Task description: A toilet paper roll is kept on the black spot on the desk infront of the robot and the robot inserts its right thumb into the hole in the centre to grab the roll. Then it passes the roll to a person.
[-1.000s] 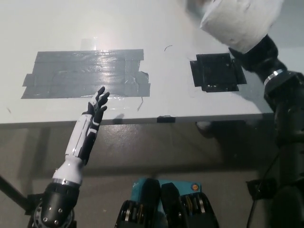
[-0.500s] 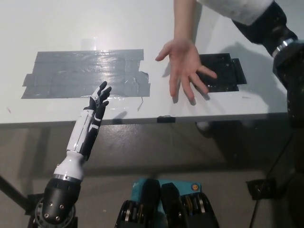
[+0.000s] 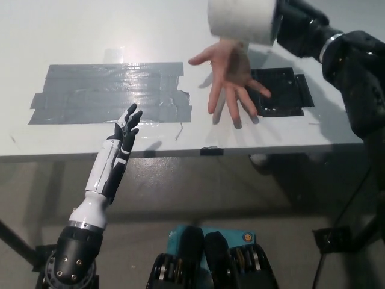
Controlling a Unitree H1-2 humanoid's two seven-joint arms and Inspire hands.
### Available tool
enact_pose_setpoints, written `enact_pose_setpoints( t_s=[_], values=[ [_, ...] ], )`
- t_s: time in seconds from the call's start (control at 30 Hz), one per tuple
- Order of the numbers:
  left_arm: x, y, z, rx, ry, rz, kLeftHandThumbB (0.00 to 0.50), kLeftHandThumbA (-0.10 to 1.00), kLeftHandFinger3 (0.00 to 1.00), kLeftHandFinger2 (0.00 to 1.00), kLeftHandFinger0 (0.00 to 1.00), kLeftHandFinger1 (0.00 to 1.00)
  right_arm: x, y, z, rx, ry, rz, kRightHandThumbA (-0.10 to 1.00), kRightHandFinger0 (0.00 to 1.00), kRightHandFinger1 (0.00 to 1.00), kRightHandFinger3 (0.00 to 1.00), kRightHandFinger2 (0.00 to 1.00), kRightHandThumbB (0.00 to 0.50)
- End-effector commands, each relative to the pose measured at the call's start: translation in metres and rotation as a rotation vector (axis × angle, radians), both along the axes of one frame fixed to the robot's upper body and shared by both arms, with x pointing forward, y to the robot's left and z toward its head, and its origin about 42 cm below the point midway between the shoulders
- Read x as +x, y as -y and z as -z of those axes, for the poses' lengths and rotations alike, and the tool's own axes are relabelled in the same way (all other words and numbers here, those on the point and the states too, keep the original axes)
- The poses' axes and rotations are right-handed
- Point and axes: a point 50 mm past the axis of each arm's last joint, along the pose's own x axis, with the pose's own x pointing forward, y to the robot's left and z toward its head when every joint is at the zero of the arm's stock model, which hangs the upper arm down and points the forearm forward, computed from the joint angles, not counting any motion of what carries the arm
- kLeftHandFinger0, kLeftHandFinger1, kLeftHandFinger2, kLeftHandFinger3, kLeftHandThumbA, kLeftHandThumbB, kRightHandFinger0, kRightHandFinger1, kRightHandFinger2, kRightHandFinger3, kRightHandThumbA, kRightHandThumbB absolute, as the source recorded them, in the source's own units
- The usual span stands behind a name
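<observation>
Passing the roll to the person is the step in hand: the toilet paper roll (image 3: pixel 242 21) is held aloft at the top of the head view by the black right hand (image 3: pixel 296 29), clear of the bench (image 3: pixel 72 30) and above the person's hand (image 3: pixel 230 77). The right hand is closed on the roll's end, though the fingers are mostly hidden behind the paper and the thumb in the core cannot be seen. The person's hand is spread palm up beneath the roll, its fingertips lying over the edge of the black spot (image 3: pixel 281 91), which is now bare. The next move, as judged, calls for the roll to be lowered into the waiting palm and the thumb to be slipped free of the core only once the roll is supported; a release made too soon could let it drop to the bench. The white left hand (image 3: pixel 126 129) is held raised near the bench's near edge, its fingers spread wide and holding nothing. Counted: one roll, one black spot, one grey tape patch (image 3: pixel 108 91), one person's hand, two robot hands.
</observation>
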Motion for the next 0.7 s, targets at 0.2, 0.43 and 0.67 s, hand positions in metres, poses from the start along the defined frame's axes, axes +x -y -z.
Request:
enact_pose_setpoints(
  t_s=[0.2,0.43,0.67],
  values=[
    [0.002,0.004,-0.013,0.019,0.048,0.027,0.072,1.0,1.0,1.0,1.0,1.0,0.025,0.026,-0.102,-0.601,0.339,0.149,-0.1,0.0,0.54,0.95,0.9,0.162],
    [0.003,0.005,-0.013,0.023,0.049,0.026,0.068,1.0,1.0,1.0,1.0,1.0,0.028,0.012,-0.1,-0.711,0.363,0.13,-0.1,0.0,0.54,0.88,0.88,0.187],
    [0.003,0.005,-0.014,0.019,0.047,0.03,0.065,1.0,1.0,1.0,1.0,1.0,0.027,-0.014,-0.081,-0.804,0.38,0.046,-0.1,0.03,0.56,0.89,0.91,0.203]
  ],
)
